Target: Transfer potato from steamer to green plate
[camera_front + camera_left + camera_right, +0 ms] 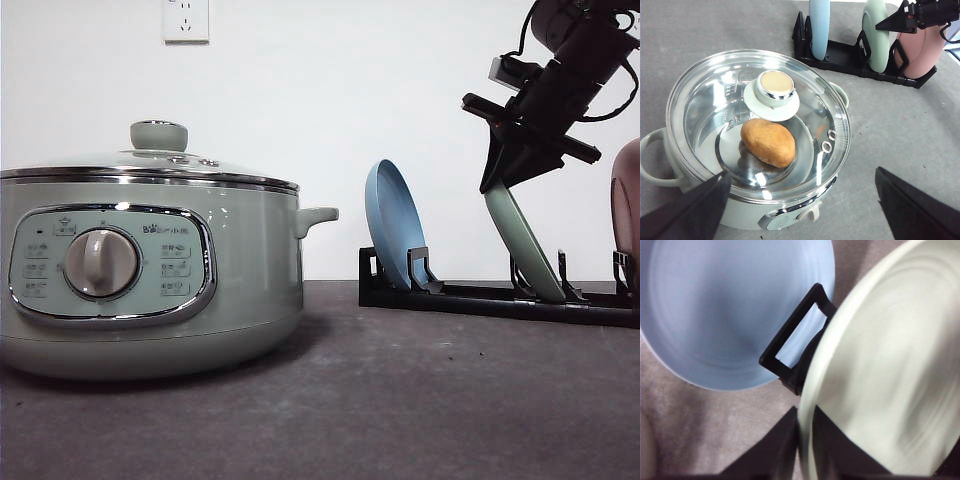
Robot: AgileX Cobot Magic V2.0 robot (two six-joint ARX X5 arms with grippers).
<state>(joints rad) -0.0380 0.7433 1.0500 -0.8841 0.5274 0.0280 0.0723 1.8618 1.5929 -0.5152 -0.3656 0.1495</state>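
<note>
Potato: sat inside the steamer [757,140], on the pot floor under the glass lid [790,130]; the potato [768,142] lay just below the lid knob [775,85] as the left wrist camera saw it.
Steamer: stood nearest the front camera on the left of the table [400,400], lid on, dial facing forward.
Left claw: hung above the steamer with its two dark fingers [695,210] spread wide, nothing between them; left gripper [805,210] was holding no load.
Rack: black rack [480,295] stood farther back on the right, a blue plate [392,222] upright in its left slot, a pink plate [920,47] at the far end.
Green plate: green plate [522,240] leaned in the middle slot, foot in the rack.
Right claw: right gripper [805,450] was clamped on the green plate's top rim, one finger each side.
Step in hand: fetching the plate out of the rack, by my reading; potato untouched.
Next move: looked like lifting the plate clear of its slot without knocking the blue one, then laying it flat on the table; after that the lid must come off.
</note>
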